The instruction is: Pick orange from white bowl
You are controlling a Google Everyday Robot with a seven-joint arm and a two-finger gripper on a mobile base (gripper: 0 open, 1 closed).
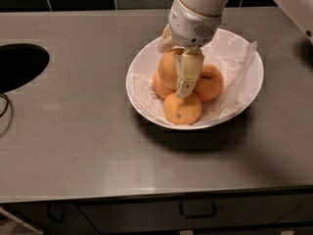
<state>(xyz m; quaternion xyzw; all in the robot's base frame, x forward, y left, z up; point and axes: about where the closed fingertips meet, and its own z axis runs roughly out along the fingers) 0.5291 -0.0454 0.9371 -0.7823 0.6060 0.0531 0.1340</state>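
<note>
Gripper reaches into the white bowl, straddling the large pale orange directly beneath its wrist; whether it grips cannot be told. Likely the grasp step: next needs firm hold, then straight lift.

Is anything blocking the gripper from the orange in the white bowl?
Nothing visible does. The gripper is down in the white bowl right at the orange; three smaller fruits crowd it below and beside.

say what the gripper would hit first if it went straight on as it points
The gripper points down into the white bowl; likely the smaller fruit under its tip first, though depth is unclear.
</note>
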